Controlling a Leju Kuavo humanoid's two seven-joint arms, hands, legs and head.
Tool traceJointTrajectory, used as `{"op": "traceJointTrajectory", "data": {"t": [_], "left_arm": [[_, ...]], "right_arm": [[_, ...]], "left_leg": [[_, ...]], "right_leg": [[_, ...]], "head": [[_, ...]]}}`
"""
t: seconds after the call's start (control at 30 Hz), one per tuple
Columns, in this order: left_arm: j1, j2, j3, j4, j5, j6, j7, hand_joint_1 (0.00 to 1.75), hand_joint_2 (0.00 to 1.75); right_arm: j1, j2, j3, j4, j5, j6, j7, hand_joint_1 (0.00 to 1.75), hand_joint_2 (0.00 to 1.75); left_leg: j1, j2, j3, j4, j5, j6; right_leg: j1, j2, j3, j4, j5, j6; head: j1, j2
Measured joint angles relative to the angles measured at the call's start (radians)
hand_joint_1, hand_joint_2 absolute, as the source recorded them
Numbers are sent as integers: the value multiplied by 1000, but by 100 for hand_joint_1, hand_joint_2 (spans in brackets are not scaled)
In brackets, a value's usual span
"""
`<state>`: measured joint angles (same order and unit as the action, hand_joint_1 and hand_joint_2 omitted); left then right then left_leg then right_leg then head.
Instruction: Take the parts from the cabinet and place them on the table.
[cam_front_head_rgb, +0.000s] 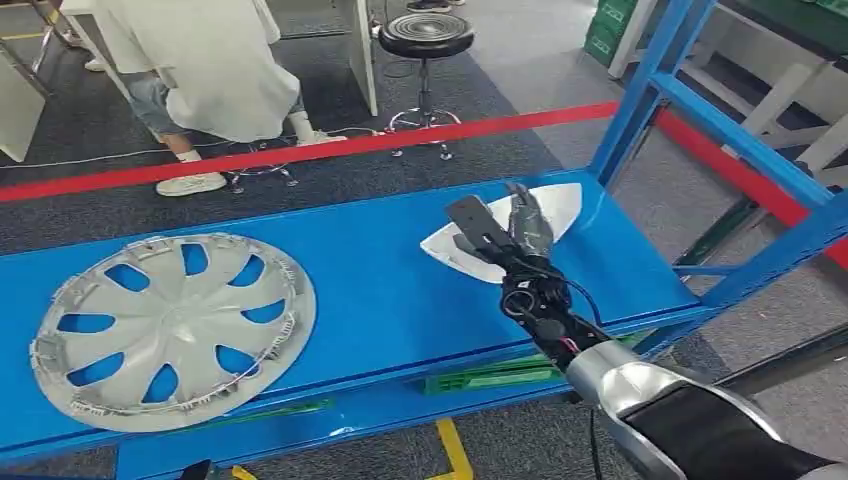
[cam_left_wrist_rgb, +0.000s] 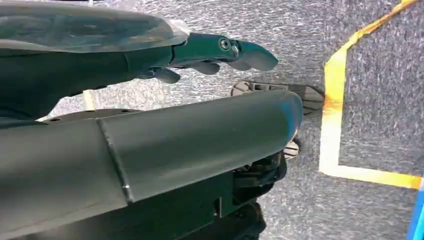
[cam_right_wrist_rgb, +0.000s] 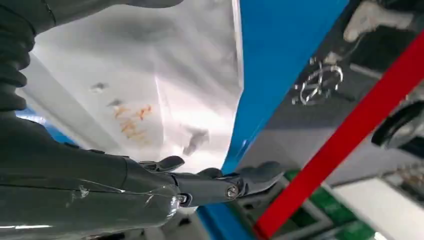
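Observation:
A blue shelf carries two parts. A silver hubcap lies flat at its left end. A white curved panel lies at the right end. My right hand reaches over this panel with its fingers stretched out along it. In the right wrist view the white panel fills the space between the thumb and the straight fingers, which are not closed around it. My left hand hangs over the grey floor, fingers extended and holding nothing.
Blue frame posts rise at the shelf's right end. Green strips lie under its front edge. Beyond a stretched red band a person sits, beside a black stool. Yellow tape marks the floor.

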<state>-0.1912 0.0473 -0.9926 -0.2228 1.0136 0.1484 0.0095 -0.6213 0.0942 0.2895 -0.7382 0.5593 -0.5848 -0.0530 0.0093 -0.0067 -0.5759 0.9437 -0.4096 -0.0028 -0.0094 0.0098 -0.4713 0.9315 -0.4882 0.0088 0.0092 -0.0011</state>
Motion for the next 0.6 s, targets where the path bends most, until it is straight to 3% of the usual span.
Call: {"op": "traceJointTrajectory", "data": {"t": [0.6], "left_arm": [[-7,2,-21,0,-8,-2,13,0,0]], "right_arm": [[-82,-12,116,58,-75,77,-26,0,175]], "left_leg": [[0,0,0,0,0,0]], "right_leg": [[0,0,0,0,0,0]], "head": [[0,0]]}}
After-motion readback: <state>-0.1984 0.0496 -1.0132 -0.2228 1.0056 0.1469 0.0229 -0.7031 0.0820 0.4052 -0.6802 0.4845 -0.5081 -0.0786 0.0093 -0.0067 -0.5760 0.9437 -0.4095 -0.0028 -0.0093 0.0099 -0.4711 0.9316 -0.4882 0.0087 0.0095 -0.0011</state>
